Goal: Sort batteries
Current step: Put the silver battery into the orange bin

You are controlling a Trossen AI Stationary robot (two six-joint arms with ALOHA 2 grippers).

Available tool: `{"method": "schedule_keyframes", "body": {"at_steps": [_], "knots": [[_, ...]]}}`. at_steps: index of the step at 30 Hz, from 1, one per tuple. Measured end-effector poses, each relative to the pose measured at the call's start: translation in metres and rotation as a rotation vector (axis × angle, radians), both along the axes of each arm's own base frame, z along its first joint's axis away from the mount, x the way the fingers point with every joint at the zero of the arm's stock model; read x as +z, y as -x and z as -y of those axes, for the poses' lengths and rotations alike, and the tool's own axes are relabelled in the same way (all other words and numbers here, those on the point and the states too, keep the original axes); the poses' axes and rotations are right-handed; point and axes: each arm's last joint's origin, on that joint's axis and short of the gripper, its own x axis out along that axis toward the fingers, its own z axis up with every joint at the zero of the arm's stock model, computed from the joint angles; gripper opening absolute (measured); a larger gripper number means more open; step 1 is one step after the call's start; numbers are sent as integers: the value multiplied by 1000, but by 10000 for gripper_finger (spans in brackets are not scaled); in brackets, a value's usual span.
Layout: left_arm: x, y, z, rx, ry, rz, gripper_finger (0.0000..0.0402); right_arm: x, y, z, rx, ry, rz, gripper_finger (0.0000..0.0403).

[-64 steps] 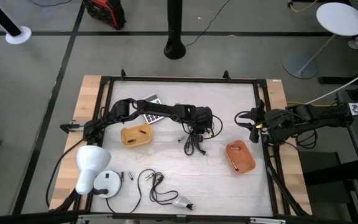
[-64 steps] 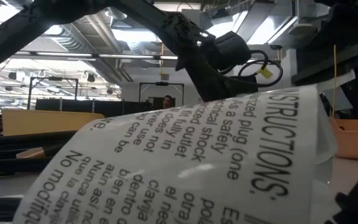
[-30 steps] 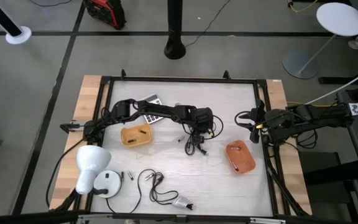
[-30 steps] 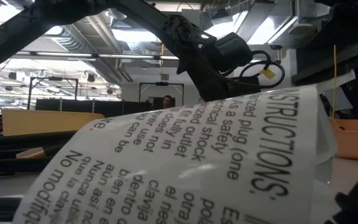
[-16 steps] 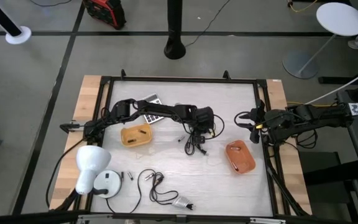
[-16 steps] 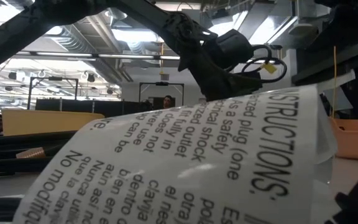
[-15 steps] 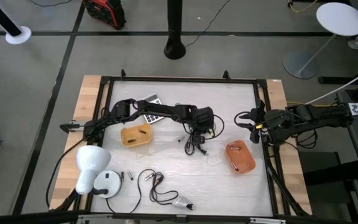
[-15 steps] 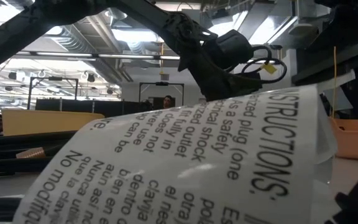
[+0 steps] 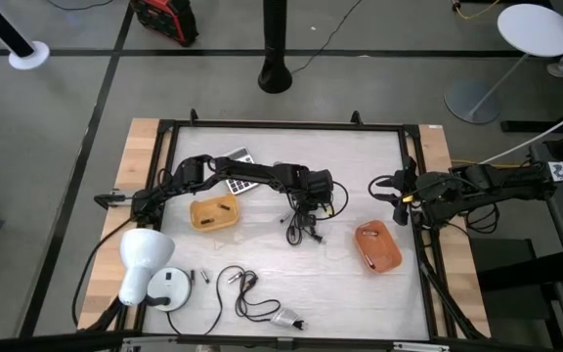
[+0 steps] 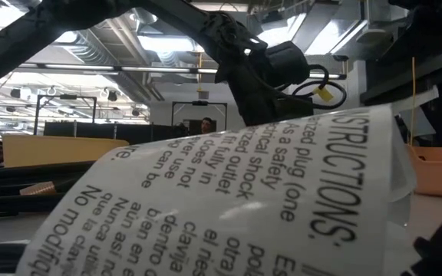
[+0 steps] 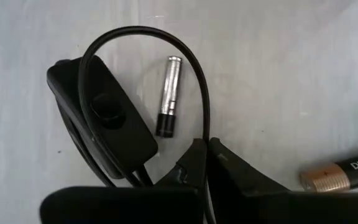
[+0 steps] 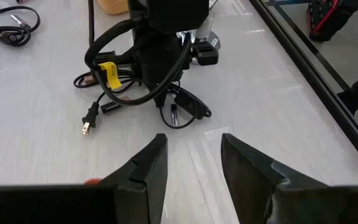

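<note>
My left gripper (image 11: 207,148) is shut, pointing down into a bundle of black cable (image 9: 301,227) at the table's middle (image 9: 315,188). Just beyond its fingertips a small silvery battery (image 11: 168,93) lies flat inside a cable loop, next to a black inline switch (image 11: 104,124). A gold-and-black battery (image 11: 344,174) lies on the table to one side. Two more tiny batteries (image 9: 203,278) lie near the table's near-left corner. My right gripper (image 12: 191,155) is open and waits over the table's right edge (image 9: 399,192), touching nothing. My left gripper comes from above, pointing down, and its shut fingertips meet on the black cable (image 11: 208,134) where the loop runs in between them. The fingers hide the pinch itself. The rest of the cable lies slack on the table around the gripper (image 12: 160,81).
A yellow bin (image 9: 213,211) sits left of the bundle and an orange bin (image 9: 377,246) to its right. A calculator (image 9: 238,172) lies under the left arm. A white lamp (image 9: 143,260), a round disc (image 9: 170,289) and another cable (image 9: 250,295) occupy the near side. A printed tag (image 10: 229,199) blocks the low view.
My left gripper has risen a little and come back down, ending slightly toward the table's left. The cable bundle has moved along with it. The right arm has kept still.
</note>
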Motion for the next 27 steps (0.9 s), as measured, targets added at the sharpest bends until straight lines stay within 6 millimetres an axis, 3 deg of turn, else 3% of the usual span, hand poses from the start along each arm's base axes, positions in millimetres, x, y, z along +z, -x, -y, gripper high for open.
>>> {"method": "schedule_keyframes", "body": {"at_steps": [14, 22, 27], "knots": [[1, -4, 2, -12, -15, 47, 9, 0, 0, 0, 0, 0, 0, 144], [5, -8, 2, -30, -25, 68, 97, 0, 0, 0, 0, 0, 0, 144], [19, -15, 1, -51, -43, 117, 121, 0, 0, 0, 0, 0, 0, 144]]}}
